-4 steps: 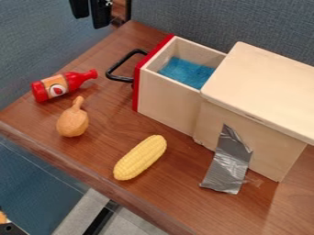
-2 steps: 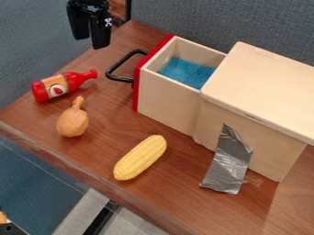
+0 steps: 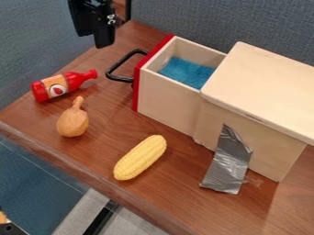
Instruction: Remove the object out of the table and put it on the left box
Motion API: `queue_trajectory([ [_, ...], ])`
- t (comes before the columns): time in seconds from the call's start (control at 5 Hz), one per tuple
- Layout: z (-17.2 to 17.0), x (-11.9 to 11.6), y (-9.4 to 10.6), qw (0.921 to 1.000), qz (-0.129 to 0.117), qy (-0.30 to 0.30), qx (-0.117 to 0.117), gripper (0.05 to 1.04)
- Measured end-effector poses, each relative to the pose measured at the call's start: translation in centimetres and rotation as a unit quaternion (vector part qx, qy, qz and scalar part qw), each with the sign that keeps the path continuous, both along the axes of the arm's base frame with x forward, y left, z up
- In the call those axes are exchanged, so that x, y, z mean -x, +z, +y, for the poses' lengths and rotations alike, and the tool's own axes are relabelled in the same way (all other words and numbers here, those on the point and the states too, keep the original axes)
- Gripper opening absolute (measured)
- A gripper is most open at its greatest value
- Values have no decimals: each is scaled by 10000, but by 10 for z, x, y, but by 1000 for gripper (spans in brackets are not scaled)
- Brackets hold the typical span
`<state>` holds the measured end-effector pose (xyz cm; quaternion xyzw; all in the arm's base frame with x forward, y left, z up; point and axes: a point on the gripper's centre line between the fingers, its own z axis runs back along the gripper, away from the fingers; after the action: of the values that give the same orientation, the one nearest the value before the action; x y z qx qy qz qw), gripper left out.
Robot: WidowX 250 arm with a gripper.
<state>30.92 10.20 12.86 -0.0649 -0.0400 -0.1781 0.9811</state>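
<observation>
Bottle (image 3: 56, 87) and corn (image 3: 140, 157) on the left, box (image 3: 264, 92) on the right
OK so on your desk (image 3: 190, 206), going by the camera view, you've got the drumstick (image 3: 73, 122) just in front of the bottle, and the corn's farther forward and to the right. Your drawer (image 3: 167, 103) sticks out of the box's left end, handle (image 3: 121, 61) on its outer face, cloth (image 3: 187, 73) inside. Tape (image 3: 227, 167) runs down the box's front side onto the desk, right of the corn.
</observation>
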Motion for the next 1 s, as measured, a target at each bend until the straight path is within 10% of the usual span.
queue_trajectory([
  [0.4,-68,26,-24,9993,-18,-5,-375,1000],
  [1.0,-124,33,-63,9991,-141,-216,-339,999],
])
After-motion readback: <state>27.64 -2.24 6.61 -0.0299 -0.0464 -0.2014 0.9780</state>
